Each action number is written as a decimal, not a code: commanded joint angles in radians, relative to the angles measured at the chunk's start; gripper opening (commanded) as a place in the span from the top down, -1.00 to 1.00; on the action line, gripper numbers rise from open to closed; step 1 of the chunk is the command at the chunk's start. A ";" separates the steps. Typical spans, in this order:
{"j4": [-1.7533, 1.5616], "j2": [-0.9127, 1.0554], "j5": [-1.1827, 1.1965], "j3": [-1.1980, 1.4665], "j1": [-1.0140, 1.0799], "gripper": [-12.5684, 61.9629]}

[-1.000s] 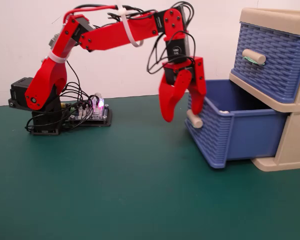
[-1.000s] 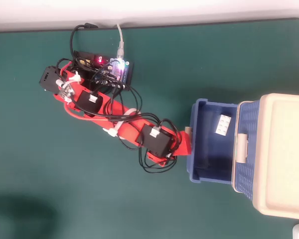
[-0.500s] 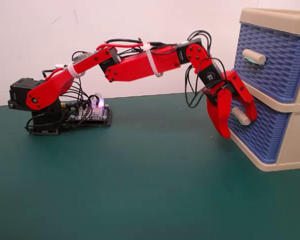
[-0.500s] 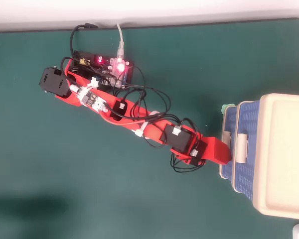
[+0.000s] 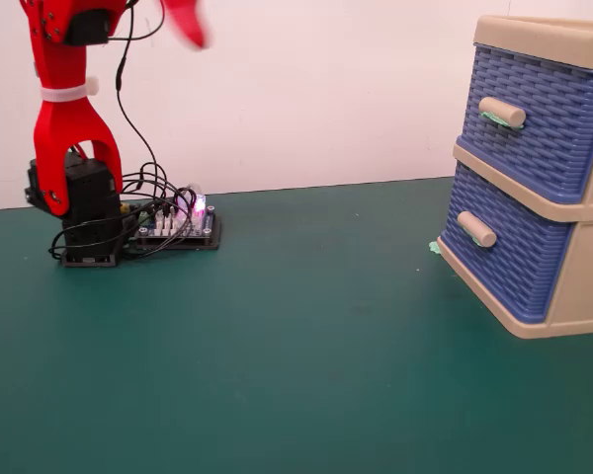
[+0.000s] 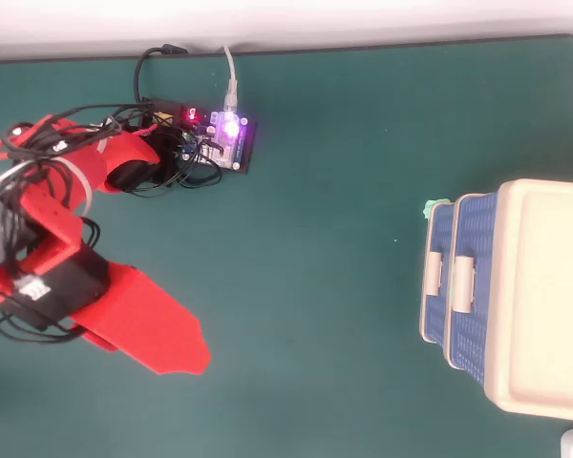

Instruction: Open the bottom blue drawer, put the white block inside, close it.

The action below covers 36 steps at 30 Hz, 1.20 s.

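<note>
Shows the bottom blue drawer (image 5: 506, 265) pushed flush into the beige cabinet (image 5: 578, 296) at the right of the desk (image 5: 296, 355), its plain handle (image 5: 477, 229) facing left with nothing touching it. Suggests a drawer shut on purpose, since no gap shows at its front in the fixed view or from overhead.

Finds no white block anywhere on the bare green surface in either view. Points, as a judgement only, to the block lying inside the closed drawer, hidden by the drawer front and the cabinet top.

Places the arm (image 5: 67, 128) well apart from the cabinet, reared up over its base at the far left, beside the lit controller board (image 5: 183, 225). Puts the hand (image 6: 186, 351) high above the desk, large and close under the overhead camera and only a blurred red tip at the top edge of the fixed view. Cannot tell whether the hand is open or closed: only one red jaw shows, with nothing seen in it.

Reads as an arm still moving, clear of the work, with the task looking done.

Notes a small green scrap (image 5: 433, 247) on the desk just beside the cabinet's far left corner.
</note>
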 commanded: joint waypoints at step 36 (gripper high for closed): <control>-0.324 0.758 -0.962 2.129 0.738 -0.26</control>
